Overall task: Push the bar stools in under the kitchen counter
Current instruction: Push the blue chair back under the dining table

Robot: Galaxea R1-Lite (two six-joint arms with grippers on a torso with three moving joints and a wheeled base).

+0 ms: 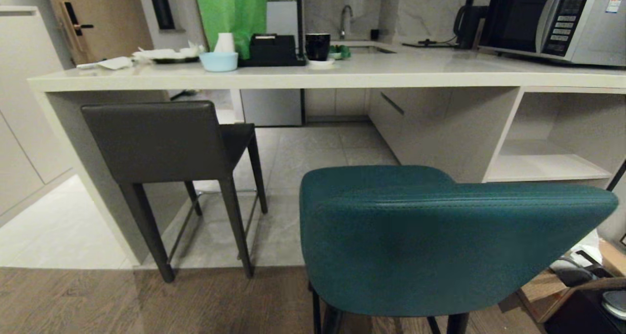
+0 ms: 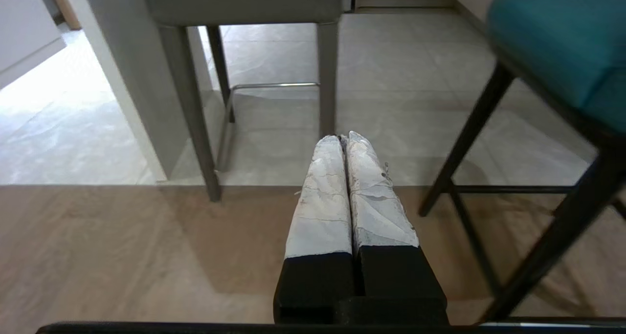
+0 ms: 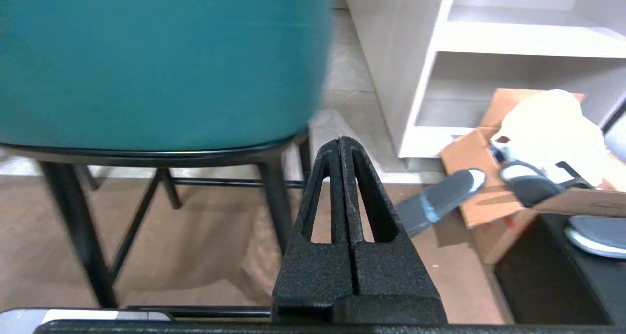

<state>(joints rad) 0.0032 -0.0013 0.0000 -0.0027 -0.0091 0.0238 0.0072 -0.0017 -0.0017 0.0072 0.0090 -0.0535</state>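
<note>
Head view: we are facing the kitchen counter (image 1: pixel 313 75), and we are counting two bar stools. The dark grey stool (image 1: pixel 166 143) is standing on the left with its seat partly under the slab and its back just outside the edge. The teal stool (image 1: pixel 440 241) is standing nearer to us on the right, well apart from the counter, on the wood floor. On the slab we are counting one microwave (image 1: pixel 557 18), one light blue bowl (image 1: pixel 218 60) and one black mug (image 1: pixel 318 46). Neither arm is showing here.

Left wrist view: the left gripper (image 2: pixel 344 139) is hanging low over the floor, its two white-wrapped fingers (image 2: pixel 323 197) pressing together with nothing between them. One grey stool leg is standing just beyond the tips; the teal seat is showing off to one side.

Right wrist view: the right gripper (image 3: pixel 341 142) is sitting below and beside the teal seat, its two black fingers (image 3: pixel 367 197) pressing together, gripping nothing. We are counting one cardboard box (image 3: pixel 494 187) lying near the counter's open shelves (image 3: pixel 513 45).
</note>
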